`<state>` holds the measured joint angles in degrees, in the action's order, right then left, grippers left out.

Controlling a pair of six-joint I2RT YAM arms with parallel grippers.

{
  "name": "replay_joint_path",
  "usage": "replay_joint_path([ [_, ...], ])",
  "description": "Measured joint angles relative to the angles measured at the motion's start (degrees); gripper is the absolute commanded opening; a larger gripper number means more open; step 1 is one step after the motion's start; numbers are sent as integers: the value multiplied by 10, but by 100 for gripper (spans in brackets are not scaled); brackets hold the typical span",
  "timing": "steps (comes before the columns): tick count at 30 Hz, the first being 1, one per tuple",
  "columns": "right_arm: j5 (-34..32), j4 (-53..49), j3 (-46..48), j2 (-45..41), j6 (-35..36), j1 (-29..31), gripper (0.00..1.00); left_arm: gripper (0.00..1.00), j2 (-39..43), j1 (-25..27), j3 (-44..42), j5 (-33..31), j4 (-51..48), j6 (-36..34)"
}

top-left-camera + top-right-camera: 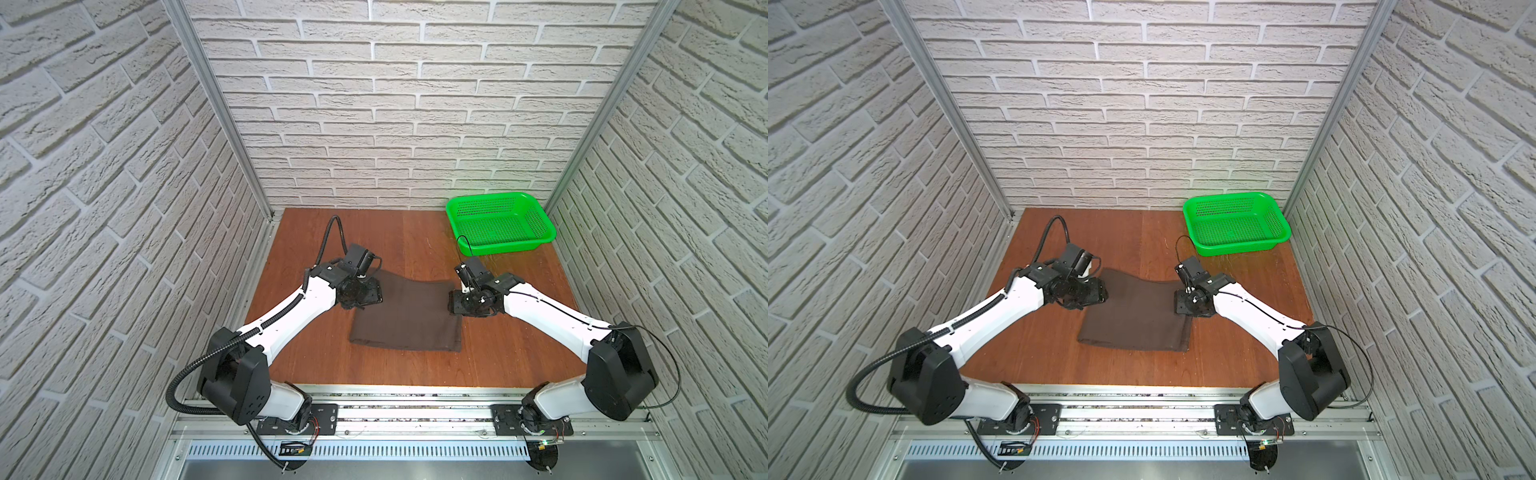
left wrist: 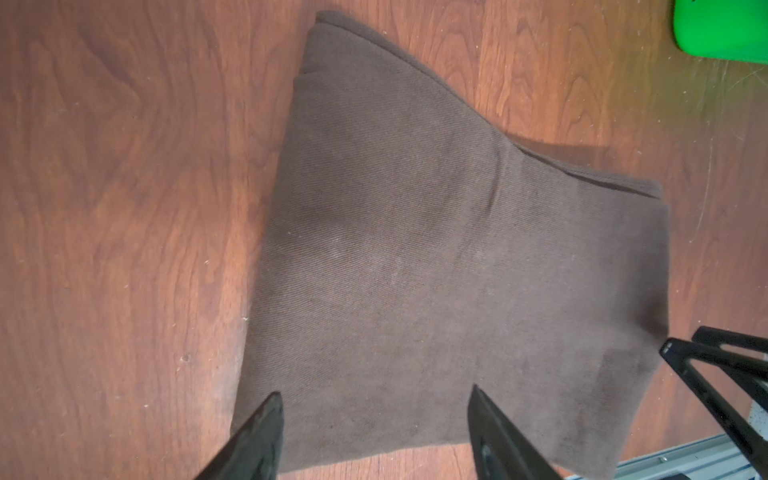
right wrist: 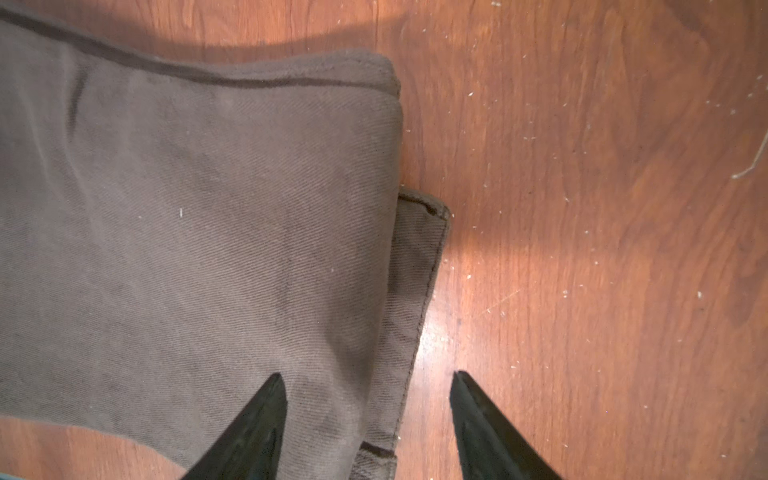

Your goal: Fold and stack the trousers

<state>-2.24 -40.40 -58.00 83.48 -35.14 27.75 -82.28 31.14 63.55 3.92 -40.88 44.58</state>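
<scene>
The left gripper (image 2: pixel 374 392) has its jaws well apart with nothing between them, and hovers over the left part of the trousers (image 1: pixel 407 320). The right gripper (image 3: pixel 365 374) is likewise spread and empty. It straddles the right edge, one fingertip above the cloth and the other above the bare table (image 1: pixel 519 345). So the folded brown bundle lies flat between the two, mid-table, its longer side running from arm to arm. The green basket (image 1: pixel 498 247) sits in the far right corner, nearer the right arm, which I judge better placed for any carry that way.
</scene>
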Motion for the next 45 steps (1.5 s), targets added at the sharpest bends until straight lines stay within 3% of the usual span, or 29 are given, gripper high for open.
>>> replay_joint_path([
  [7,32,26,48,23,-13,0,64,63,-30,0,-44,30,45,2],
  [11,59,62,72,54,-23,0,56,63,-50,-3,-77,47,71,5],
  [15,88,100,78,83,-37,2,40,63,-51,-17,-94,54,82,5],
  [19,107,129,64,103,-55,14,37,64,-51,-48,-97,56,88,0],
  [24,129,181,18,154,-89,40,39,66,-45,-100,-91,52,78,-23],
  [28,130,196,-7,167,-101,57,57,65,-24,-109,-56,33,52,-39],
  [32,92,173,-19,130,-84,68,66,67,8,-79,-35,-8,36,-39],
  [36,38,135,-19,52,-59,70,67,74,-1,5,-35,-57,24,-16],
  [41,-12,103,-19,-2,-34,69,67,78,-91,101,-30,-97,23,30],
  [45,-31,83,-18,-7,-23,69,67,81,-167,128,-22,-116,25,59],
])
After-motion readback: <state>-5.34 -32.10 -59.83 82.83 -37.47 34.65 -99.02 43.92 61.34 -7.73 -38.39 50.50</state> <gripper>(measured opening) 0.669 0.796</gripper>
